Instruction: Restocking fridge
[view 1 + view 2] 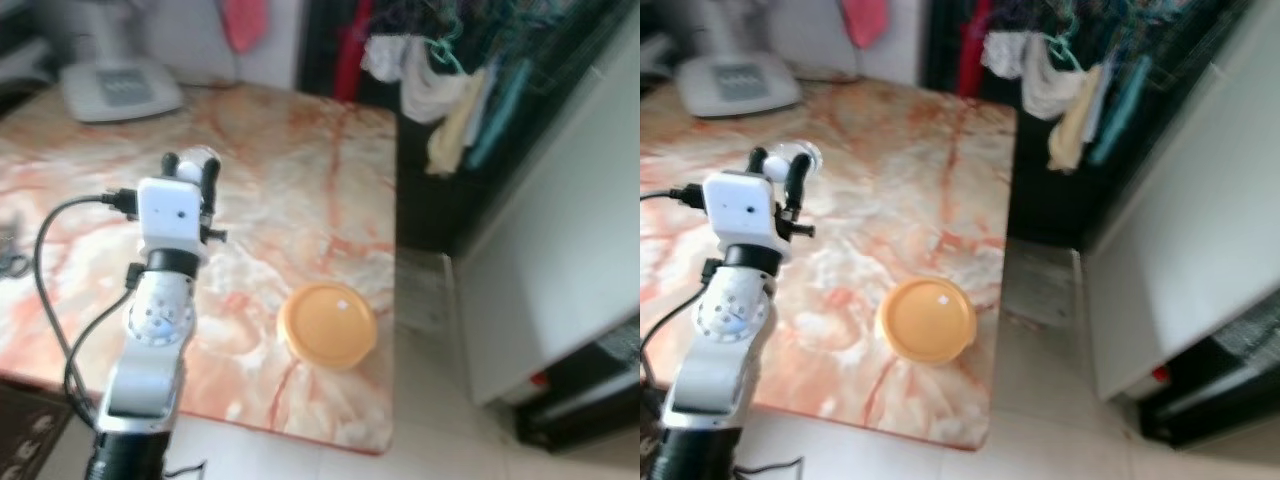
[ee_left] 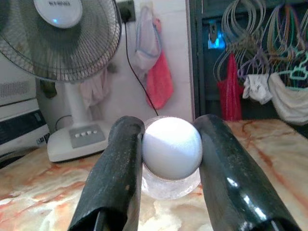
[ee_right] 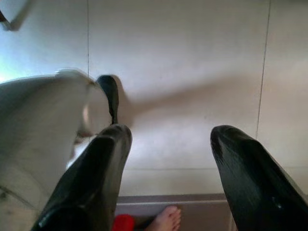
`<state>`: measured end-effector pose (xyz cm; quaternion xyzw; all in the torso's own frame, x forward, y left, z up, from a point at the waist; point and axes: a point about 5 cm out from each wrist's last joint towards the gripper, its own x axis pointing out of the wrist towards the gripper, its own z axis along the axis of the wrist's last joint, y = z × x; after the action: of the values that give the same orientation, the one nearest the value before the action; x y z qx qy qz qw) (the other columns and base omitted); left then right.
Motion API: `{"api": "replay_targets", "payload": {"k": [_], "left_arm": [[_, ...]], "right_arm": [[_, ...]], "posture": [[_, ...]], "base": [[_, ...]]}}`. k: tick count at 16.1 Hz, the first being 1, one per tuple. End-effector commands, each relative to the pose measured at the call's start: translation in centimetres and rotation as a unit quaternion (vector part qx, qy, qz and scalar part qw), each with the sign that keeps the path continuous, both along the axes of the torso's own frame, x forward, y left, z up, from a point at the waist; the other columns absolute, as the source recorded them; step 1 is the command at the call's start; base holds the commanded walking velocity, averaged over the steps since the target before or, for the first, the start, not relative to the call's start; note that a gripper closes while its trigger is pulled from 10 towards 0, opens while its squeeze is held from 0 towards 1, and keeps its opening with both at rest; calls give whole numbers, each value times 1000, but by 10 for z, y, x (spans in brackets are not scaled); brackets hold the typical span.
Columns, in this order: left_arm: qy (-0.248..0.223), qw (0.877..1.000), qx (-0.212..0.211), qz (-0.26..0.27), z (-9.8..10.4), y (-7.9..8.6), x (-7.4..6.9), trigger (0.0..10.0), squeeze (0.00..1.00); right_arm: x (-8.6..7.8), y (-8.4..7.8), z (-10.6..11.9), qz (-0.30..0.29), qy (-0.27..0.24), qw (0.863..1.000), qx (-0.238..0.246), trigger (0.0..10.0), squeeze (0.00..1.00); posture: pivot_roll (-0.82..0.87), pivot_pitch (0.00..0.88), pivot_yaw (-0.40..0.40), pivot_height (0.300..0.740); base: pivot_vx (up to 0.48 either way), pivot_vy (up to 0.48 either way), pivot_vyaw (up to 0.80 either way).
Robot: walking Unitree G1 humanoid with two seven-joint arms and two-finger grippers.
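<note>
Left eye view: left hand pinches clear bottle's white cap mid-left of frame above table, fridge far right; right hand spread, idle.

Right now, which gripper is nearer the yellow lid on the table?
Left. The left gripper is over the marble table, shut on the white cap of a clear bottle, up-table and left of the yellow lid. The right gripper hangs open over floor tiles, away from the table.
</note>
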<state>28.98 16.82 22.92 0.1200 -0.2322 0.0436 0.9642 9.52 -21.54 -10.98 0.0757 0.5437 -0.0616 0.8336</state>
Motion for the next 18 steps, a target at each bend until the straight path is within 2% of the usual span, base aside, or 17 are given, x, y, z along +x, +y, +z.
{"api": "replay_targets", "payload": {"k": [1, 3, 9, 18], "left_arm": [[-23, 1000, 9, -8, 9, -7, -2, 10000, 0], [-22, 1000, 11, -8, 8, -8, -2, 10000, 0], [-20, 1000, 24, -2, 7, -8, -2, 10000, 0], [-15, 999, 32, -2, 6, -9, -2, 10000, 0]], "right_arm": [[-4, -7, 0, -7, 5, 1000, -8, 10000, 0], [-3, -7, 1, -8, 4, 1000, -7, 10000, 0], [-3, -7, 1, -10, -2, 1000, -4, 10000, 0], [-2, -6, 1, -11, -3, 1000, -3, 10000, 0]], "posture": [[85, 82, -105, 740], [84, 82, -106, 740], [86, 84, -106, 740], [83, 77, -100, 740]], "base": [[0, 0, -781], [0, 0, -781], [0, 0, 0], [0, -392, 0]]}}
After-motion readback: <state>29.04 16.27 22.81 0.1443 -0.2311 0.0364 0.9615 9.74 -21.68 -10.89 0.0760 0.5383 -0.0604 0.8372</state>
